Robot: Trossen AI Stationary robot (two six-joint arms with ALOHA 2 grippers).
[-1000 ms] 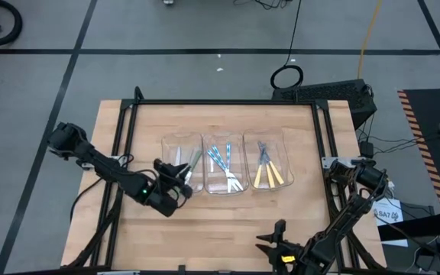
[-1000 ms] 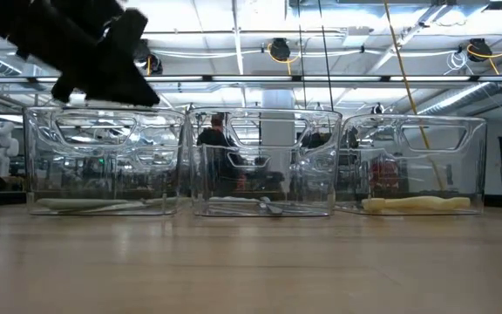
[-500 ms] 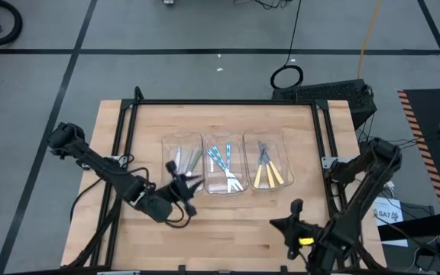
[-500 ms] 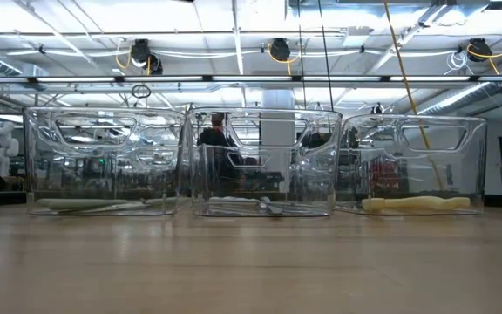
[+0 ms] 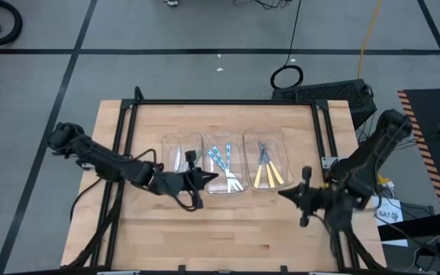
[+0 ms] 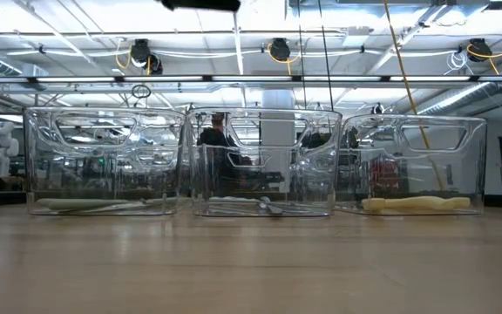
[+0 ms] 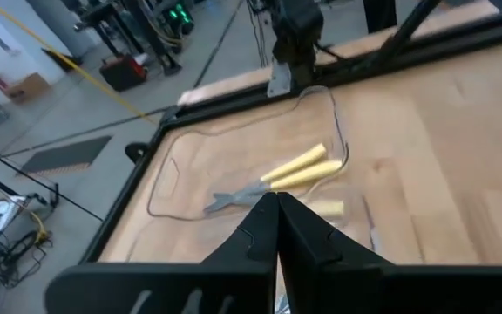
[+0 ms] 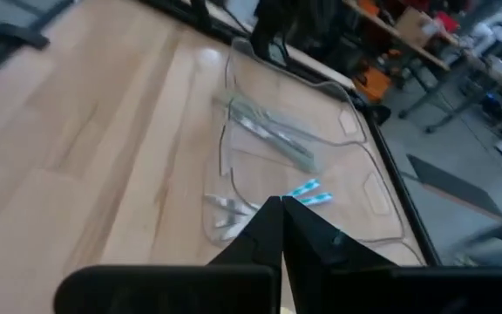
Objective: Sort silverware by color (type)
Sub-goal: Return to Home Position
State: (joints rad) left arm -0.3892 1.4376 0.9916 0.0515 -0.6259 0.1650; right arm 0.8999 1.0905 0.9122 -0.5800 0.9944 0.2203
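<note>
Silverware (image 5: pixel 221 163), green-, blue- and yellow-handled, is lying sorted in three clear plastic bins (image 5: pixel 166 142) at table centre. I am holding my left gripper (image 5: pixel 208 179) at their 7 o'clock and my right gripper (image 5: pixel 285 194) at 5, both pinched shut and empty, planning a high approach clear of the walls.

You have a wooden table (image 5: pixel 220 229) in front of you, ringed by a black frame (image 5: pixel 228 102). Three clear bins stand in a row at the middle of the table: the left bin (image 5: pixel 173 143), the middle bin (image 5: pixel 224 140) and the right bin (image 5: pixel 277 145), walls nearly touching. On the grey floor beyond the table's far edge lies a coiled black cable (image 5: pixel 287 76), with a black box (image 5: pixel 334 93) just off the table's far right corner and a yellow cable (image 5: pixel 367 34) running away behind it. Black tape lines (image 5: pixel 205 52) cross the floor farther back. Beyond the table, a person (image 6: pixel 216 131) sits in the room.
</note>
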